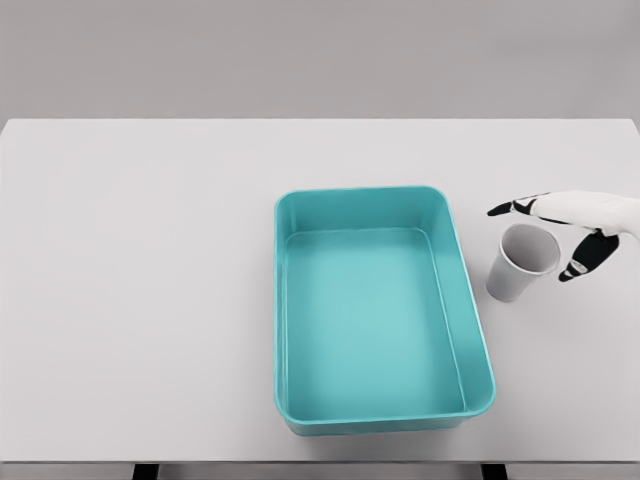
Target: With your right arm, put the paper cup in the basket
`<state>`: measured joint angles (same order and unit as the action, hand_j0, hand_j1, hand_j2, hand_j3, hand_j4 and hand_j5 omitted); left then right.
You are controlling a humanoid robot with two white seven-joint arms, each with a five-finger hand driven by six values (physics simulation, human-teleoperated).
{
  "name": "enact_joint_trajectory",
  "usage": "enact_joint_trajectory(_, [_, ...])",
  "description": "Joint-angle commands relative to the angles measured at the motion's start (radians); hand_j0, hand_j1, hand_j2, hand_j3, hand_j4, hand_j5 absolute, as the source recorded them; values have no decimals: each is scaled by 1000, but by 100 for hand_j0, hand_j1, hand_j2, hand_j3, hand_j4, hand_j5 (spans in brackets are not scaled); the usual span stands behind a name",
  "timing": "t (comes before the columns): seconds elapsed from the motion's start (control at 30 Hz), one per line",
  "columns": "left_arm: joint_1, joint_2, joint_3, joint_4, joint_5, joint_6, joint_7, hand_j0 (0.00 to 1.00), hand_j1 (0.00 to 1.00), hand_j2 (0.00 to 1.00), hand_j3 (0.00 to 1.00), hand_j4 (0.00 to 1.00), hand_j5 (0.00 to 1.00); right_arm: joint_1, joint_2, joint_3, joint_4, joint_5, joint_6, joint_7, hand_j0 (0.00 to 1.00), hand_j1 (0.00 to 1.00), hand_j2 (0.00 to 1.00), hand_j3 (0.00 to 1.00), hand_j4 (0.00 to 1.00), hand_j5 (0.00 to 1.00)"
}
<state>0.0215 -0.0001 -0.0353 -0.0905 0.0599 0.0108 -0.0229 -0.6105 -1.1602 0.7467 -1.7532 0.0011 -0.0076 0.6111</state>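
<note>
Nearest the camera lay the front rim of a teal rectangular plastic basket (283, 300) with rounded corners, resting flat on a pale grey counter (140, 300) and reaching from close to the near edge back toward the middle. Its inside showed only a bare teal floor.

Just beside the basket's right wall, near its far right corner, stood a light grey paper cup (521, 262) on the counter. It stood clear of the basket's wall with a narrow strip of counter between them, and appeared tilted, its open mouth facing up and toward the right.

From the right edge of the head view came the right hand (560, 238), white with black fingertips. Its fingers were spread apart, open around the cup's rim: the upper fingers (515, 208) reached out over the far side of the mouth, and the lower digit (582, 262) sat at the near right side of the rim. Whether any of them touched the cup could not be told; the hand had not closed on it.
</note>
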Motion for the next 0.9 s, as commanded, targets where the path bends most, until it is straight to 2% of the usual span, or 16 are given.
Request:
enact_joint_trajectory(0.0, [0,0,0,0,0,0,0,100,100,100,100,100,100,0,7,2,0,-4,4,0,100,100,100,100,100,100])
enact_joint_trajectory(0.1, [0,0,0,0,0,0,0,100,100,100,100,100,100,2,24,0,0,-4,4,0,100,100,100,100,100,100])
enact_joint_trajectory(0.67, [0,0,0,0,0,0,0,100,100,100,100,100,100,8,20,2,-3,-10,-12,0,100,100,100,100,100,100])
enact_joint_trajectory(0.7, [0,0,0,0,0,0,0,100,100,100,100,100,100,8,17,2,-3,-10,-14,0,99,99,99,99,99,99])
enact_joint_trajectory(0.8, [0,0,0,0,0,0,0,100,100,100,100,100,100,6,11,2,-3,-10,-23,0,84,84,84,84,84,84])
enact_joint_trajectory(0.87, [0,0,0,0,0,0,0,100,100,100,100,100,100,6,10,2,-3,-10,-23,0,80,80,80,80,80,80])
